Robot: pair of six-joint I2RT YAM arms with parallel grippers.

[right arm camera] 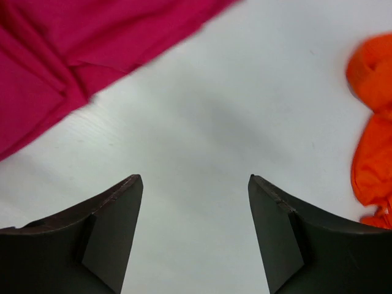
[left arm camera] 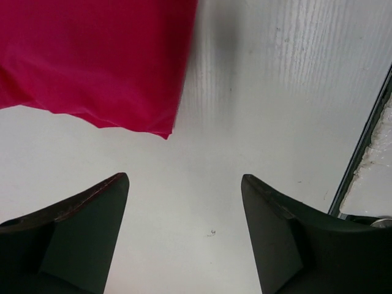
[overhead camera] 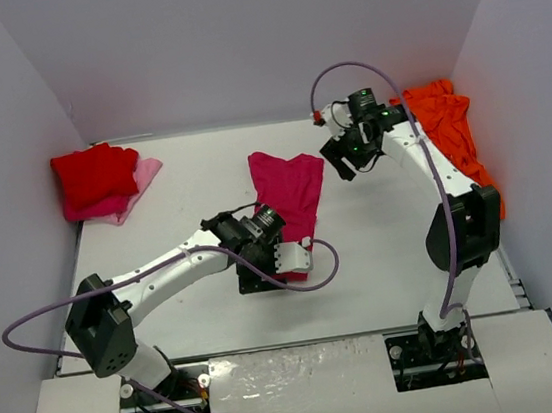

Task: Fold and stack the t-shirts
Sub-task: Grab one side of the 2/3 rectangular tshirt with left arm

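Observation:
A magenta-pink t-shirt (overhead camera: 289,187) lies mid-table, folded into a long strip. Its near end lies by my left gripper (overhead camera: 282,268), and the left wrist view shows its corner (left arm camera: 92,61) just beyond the open, empty gripper (left arm camera: 184,177). My right gripper (overhead camera: 346,165) hovers beside the strip's far right corner, also open and empty (right arm camera: 195,177), with the magenta cloth (right arm camera: 61,49) to its upper left. A folded red t-shirt (overhead camera: 96,173) rests on a light pink cloth (overhead camera: 142,183) at the back left. An orange t-shirt (overhead camera: 447,125) lies crumpled at the back right (right arm camera: 373,141).
Lilac walls (overhead camera: 7,149) close in the table on the left, back and right. Purple cables (overhead camera: 51,340) loop from both arms. The table's front edge (left arm camera: 361,147) shows at the right of the left wrist view.

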